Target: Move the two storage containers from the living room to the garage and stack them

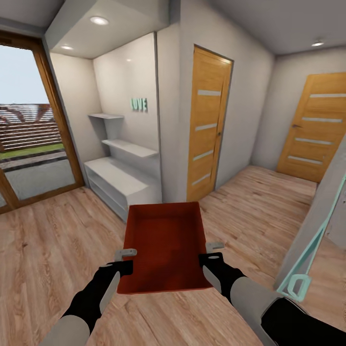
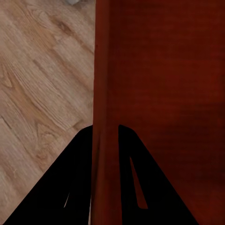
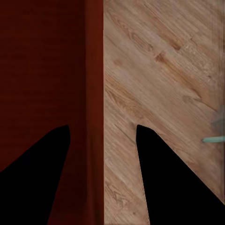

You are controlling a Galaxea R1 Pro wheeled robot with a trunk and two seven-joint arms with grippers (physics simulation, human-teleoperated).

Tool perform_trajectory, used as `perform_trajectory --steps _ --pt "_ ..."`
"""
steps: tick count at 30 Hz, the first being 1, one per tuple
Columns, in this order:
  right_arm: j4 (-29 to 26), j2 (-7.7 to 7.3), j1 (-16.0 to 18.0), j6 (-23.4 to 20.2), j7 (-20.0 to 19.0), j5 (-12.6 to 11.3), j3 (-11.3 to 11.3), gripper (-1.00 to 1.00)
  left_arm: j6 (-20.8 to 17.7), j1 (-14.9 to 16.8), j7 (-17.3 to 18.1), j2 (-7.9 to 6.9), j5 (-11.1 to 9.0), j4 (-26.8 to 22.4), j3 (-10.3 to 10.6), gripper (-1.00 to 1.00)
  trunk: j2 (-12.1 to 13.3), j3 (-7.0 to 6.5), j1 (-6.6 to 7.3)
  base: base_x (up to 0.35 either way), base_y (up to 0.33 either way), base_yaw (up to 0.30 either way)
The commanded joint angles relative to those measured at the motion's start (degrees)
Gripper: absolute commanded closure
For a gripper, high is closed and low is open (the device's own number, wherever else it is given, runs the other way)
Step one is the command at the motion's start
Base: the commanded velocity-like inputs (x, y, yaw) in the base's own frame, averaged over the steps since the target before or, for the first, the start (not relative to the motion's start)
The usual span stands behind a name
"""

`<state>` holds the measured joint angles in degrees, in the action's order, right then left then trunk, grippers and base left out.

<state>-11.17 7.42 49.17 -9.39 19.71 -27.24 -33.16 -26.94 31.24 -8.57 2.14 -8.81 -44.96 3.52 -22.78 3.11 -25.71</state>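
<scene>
Head view: one orange-red storage container [image 1: 166, 250] is carried above light wood plank floor [image 1: 53, 250], long axis pointing straight ahead of the robot. The left gripper [image 1: 126, 253] sits at its left wall, the right gripper [image 1: 214, 247] at its right wall, equally near. Two honey-coloured doors [image 1: 207, 125] stand ahead.

Left wrist view: dark fingers [image 2: 77, 178] are clamped on the container's wall, one each side.

Right wrist view: fingers [image 3: 176, 178] straddle the rim with a visible gap on the outer side; grip is uncertain.
</scene>
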Motion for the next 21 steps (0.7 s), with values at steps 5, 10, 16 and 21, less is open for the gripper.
perform_trajectory --steps 5,10,16,21 --pt "0.00 -0.04 0.04 -0.27 -0.73 -2.29 -1.74 1.00 0.84 0.05 -0.92 -0.28 2.00 -0.21 -0.01 1.00 -0.14 0.14 -0.07 0.322 0.000 -0.242" --pt "0.00 -0.04 0.04 -0.27 -0.73 -2.29 -1.73 1.00 0.84 0.05 -0.92 -0.30 2.03 -0.21 -0.01 1.00 -0.14 0.14 -0.07 0.322 0.000 -0.242" --pt "0.00 -0.04 0.03 -0.27 -0.73 -2.29 -1.74 1.00 0.85 0.05 -0.92 -0.28 1.96 -0.21 -0.01 1.00 -0.14 0.14 -0.07 0.322 0.000 -0.226" --pt "0.00 -0.04 0.02 -0.27 -0.73 -2.29 -1.73 1.00 0.84 0.05 -0.92 -0.29 1.97 -0.21 -0.01 1.00 -0.14 0.14 -0.07 0.322 0.000 -0.193"
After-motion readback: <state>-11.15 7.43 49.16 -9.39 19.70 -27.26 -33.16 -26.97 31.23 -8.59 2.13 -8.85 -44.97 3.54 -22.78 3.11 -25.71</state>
